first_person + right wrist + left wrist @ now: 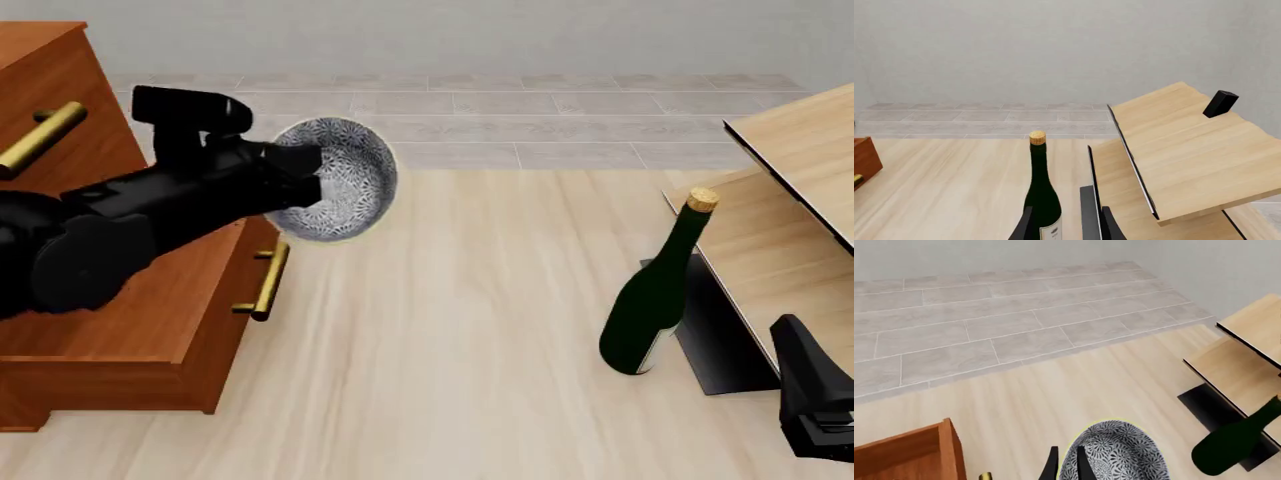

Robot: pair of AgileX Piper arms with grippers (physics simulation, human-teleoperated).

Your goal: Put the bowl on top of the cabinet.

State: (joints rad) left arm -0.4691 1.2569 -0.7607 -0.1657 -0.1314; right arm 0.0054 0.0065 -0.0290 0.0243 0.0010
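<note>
The speckled grey-white bowl point(340, 180) hangs in the air, tipped on its side with its opening facing the camera, just right of the cabinet's top edge. My left gripper point(302, 168) is shut on its rim. In the left wrist view the two fingers point(1050, 466) pinch the wall of the bowl point(1121, 455). The reddish-brown cabinet point(127, 300) with brass handles stands at the left; its corner point(917, 452) lies below the bowl. My right gripper point(814, 395) rests low at the right, open and holding nothing.
A dark green corked wine bottle point(654, 300) stands upright right of centre, also seen as the bottle point(1041, 195) and the bottle point(1234, 440). Pale-wood panelled furniture point(787, 190) with black edges fills the right side. Grey floor tiles point(987, 315) lie beyond the table.
</note>
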